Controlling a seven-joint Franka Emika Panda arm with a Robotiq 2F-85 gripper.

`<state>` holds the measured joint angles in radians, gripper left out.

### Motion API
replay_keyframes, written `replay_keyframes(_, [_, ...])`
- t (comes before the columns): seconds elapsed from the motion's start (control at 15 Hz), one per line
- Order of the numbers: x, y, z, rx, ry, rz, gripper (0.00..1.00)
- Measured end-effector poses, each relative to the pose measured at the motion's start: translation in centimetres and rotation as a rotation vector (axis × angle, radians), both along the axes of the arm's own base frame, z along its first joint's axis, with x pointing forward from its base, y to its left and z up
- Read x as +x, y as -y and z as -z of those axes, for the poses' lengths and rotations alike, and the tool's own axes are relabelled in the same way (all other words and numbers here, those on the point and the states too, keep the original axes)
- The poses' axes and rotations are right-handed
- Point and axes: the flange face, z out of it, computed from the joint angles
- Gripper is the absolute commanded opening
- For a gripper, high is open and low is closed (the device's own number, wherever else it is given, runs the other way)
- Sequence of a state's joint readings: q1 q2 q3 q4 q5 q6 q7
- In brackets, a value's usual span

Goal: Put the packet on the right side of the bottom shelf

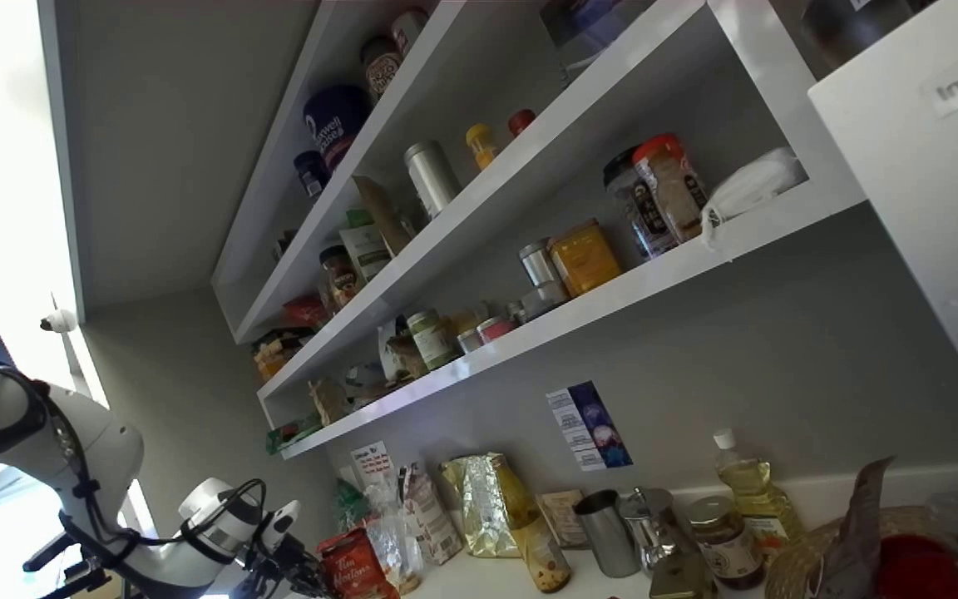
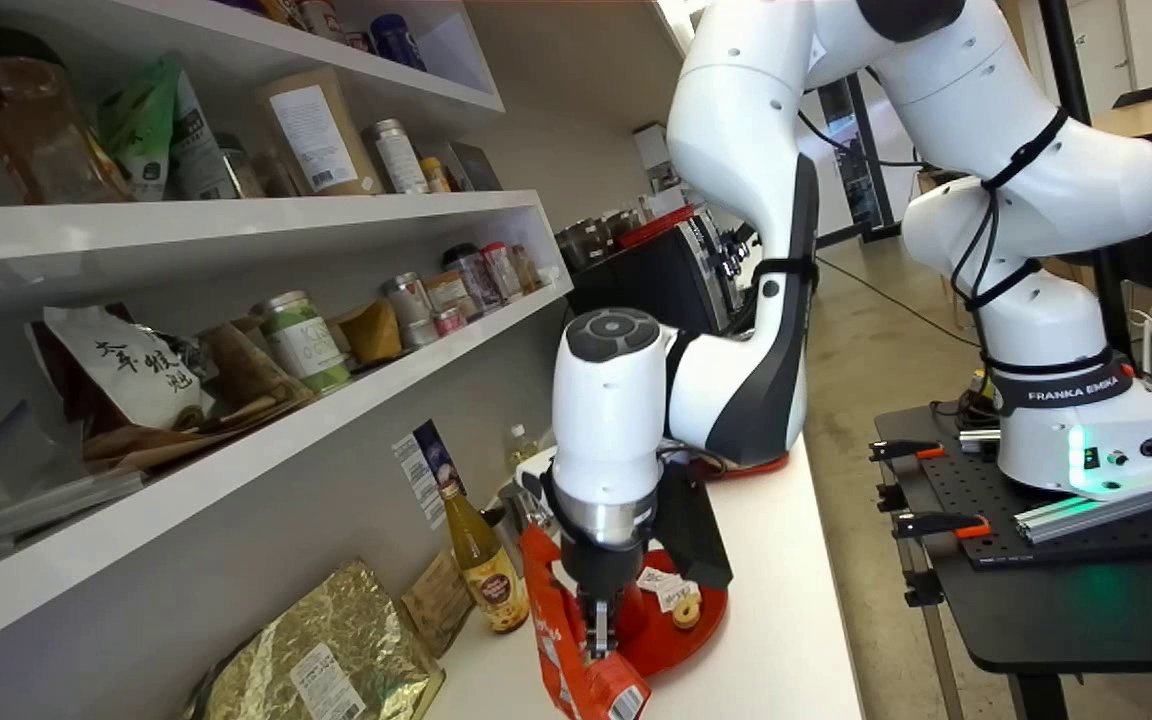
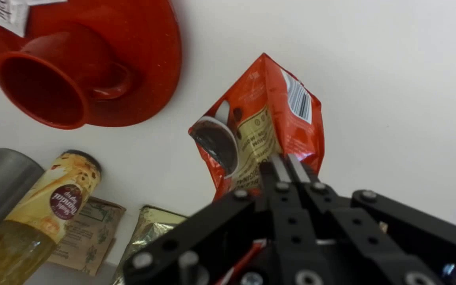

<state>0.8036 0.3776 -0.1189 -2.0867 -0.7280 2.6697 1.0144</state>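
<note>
The packet (image 1: 354, 566) is an orange-red coffee bag with yellowish print, low over the white counter in both exterior views (image 2: 551, 640). In the wrist view the packet (image 3: 251, 130) shows its printed face and a barcode side. My gripper (image 3: 290, 164) has its fingers nearly together on the crease between these faces, so it looks shut on the packet's edge. In an exterior view the fingertips (image 2: 598, 635) are against the packet. The packet's upper part is hidden behind the gripper in the wrist view. The bottom shelf (image 1: 612, 304) is above the counter, also in an exterior view (image 2: 236, 467).
The bottom shelf holds jars (image 1: 670, 187), a yellow tin (image 1: 585, 258) and a white bag (image 1: 758, 185). On the counter are a red plate with a mug (image 3: 42, 89), a syrup bottle (image 3: 50, 202), a metal pitcher (image 3: 4, 182) and a gold pouch (image 2: 326, 650).
</note>
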Motion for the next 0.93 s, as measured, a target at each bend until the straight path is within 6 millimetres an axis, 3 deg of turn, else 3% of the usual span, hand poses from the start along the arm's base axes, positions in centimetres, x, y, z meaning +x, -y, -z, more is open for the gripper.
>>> replay_keyframes(0.2, [-2.2,3.5,-3.8,-0.030,-0.001,0.029,0.01])
replay_keyframes(0.4, [-2.8,8.6,-7.7,-0.040,0.014,0.099,0.01])
replay_keyframes(0.67, [-2.2,17.0,-12.5,-0.034,0.050,0.192,0.01])
replay_keyframes(0.93, [-1.5,27.1,-16.1,-0.040,0.025,0.231,0.01])
